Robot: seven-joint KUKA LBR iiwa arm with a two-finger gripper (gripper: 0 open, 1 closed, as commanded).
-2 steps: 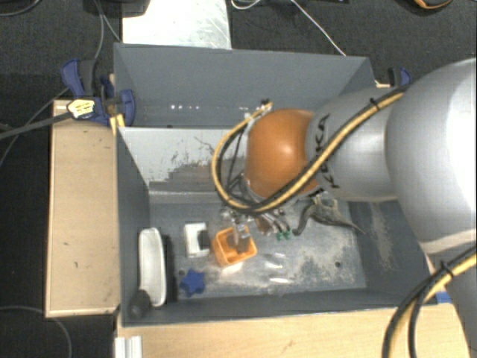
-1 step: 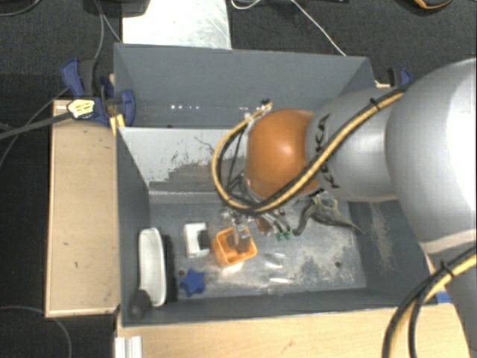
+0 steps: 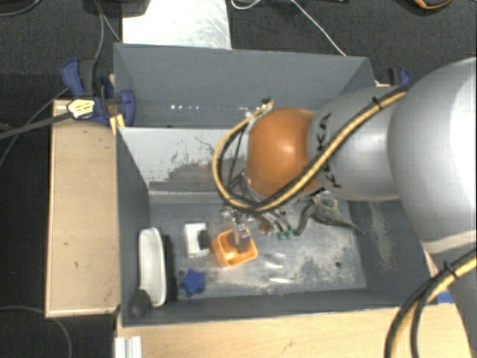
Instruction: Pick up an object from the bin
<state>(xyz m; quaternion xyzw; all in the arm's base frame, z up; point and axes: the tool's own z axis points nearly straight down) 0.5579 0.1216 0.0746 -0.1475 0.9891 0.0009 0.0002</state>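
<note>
- Grey metal bin (image 3: 138, 200) with a scuffed floor carries a few loose things, most of them toward its near edge and left wall.
- From the right edge the arm (image 3: 417, 140) reaches in; its orange wrist cover (image 3: 277, 155) hangs above the bin's middle; below it the gripper (image 3: 241, 237) points straight down, low over the floor.
- Right under the gripper lies an orange block (image 3: 232, 253), close to the middle of the near edge; the gripper meets its top or comes very near it; that upright stance suits a straight drop onto the block, so I judge this the thing to be picked.
- Whether the gripper is spread, pressed together or pinching the orange block I cannot tell.
- A small white piece (image 3: 196, 239) sits just left of the block; a long white thing (image 3: 151, 265) lies along the left wall; a blue scrap (image 3: 192, 282) is near the near-left corner; clear plastic bits (image 3: 277, 263) lie just right of the block.
- These neighbours look apart from the block, so a lift should likely leave them where they are.
</note>
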